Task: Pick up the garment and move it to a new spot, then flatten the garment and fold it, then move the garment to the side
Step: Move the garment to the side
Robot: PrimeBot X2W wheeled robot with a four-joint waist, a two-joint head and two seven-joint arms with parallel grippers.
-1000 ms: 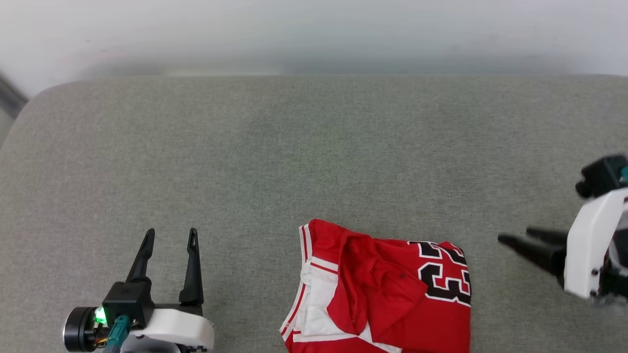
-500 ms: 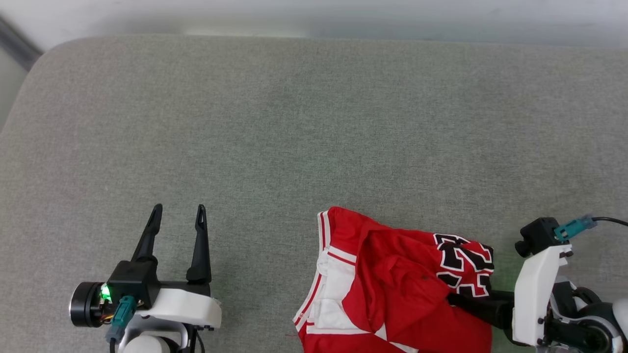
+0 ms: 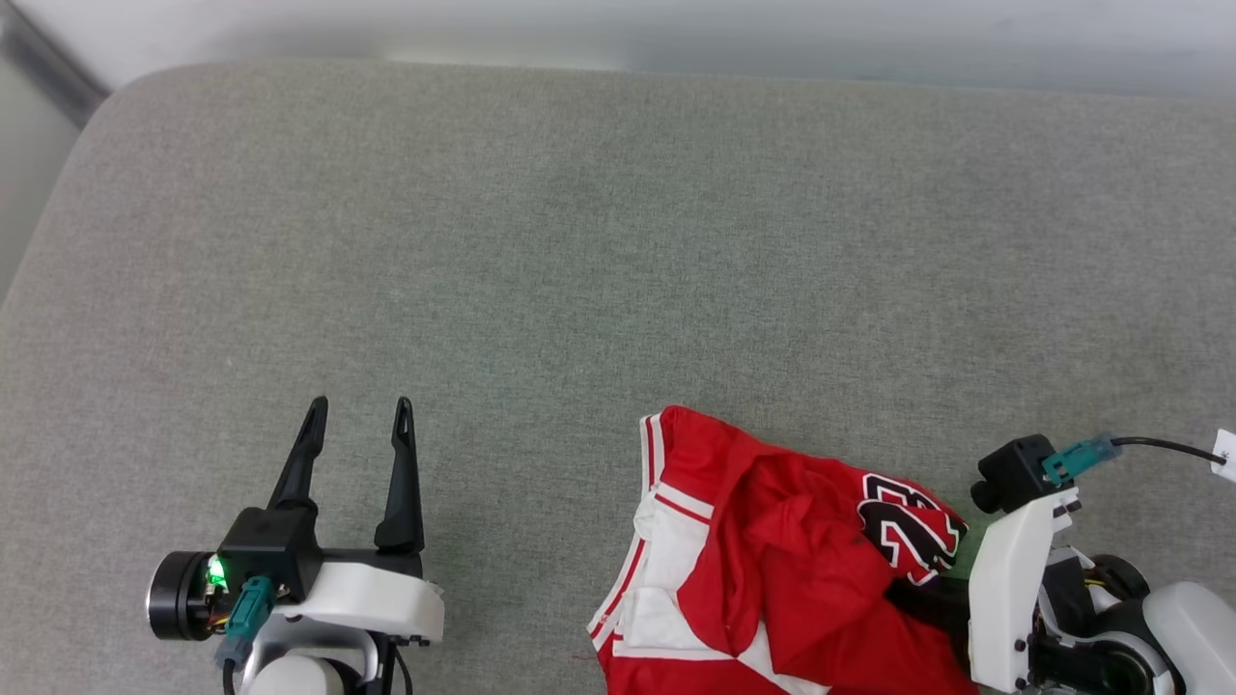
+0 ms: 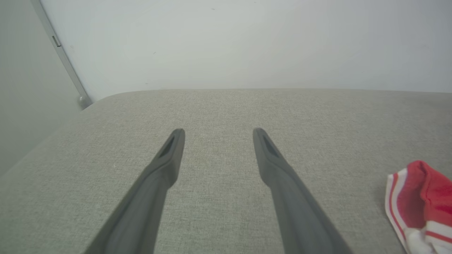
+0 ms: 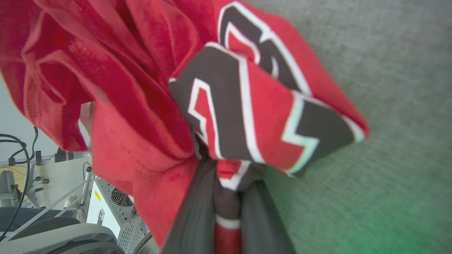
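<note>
Red jersey garment point(image 3: 772, 550): white sleeve panels, red-and-white striped trim, black numerals outlined white. Padded fabric bench point(image 3: 579, 241): grey-green, fine woven fleck. Left claw point(image 3: 360, 405): black fingers point(image 3: 403, 463), white housing point(image 3: 357, 603), green light point(image 3: 216, 571) lower left of frame.

Grey fabric surface point(image 3: 579, 241), pale wall point(image 4: 247, 42)
</note>
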